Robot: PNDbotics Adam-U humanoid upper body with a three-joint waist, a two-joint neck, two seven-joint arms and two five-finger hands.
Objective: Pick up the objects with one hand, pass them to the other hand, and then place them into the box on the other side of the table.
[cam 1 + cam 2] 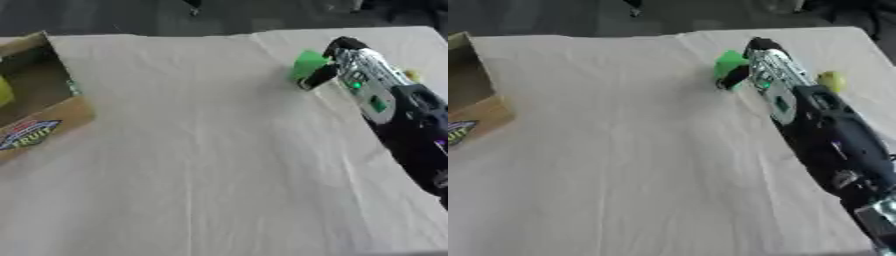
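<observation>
A bright green object point(308, 63) sits at the far right of the white-clothed table. My right hand point(337, 55) reaches in from the right and its dark fingers curl round the green object, the thumb point(317, 78) across its near side. A small yellow-green round thing point(831, 80) lies just right of my forearm. A brown cardboard box point(39, 95) with a printed flap stands at the table's left edge, and something yellow point(4, 91) shows inside it. My left hand is in no view.
The white cloth point(201, 165) covers the whole table, with creases running front to back. My black right forearm point(833, 145) lies across the right side. Dark floor lies beyond the far edge.
</observation>
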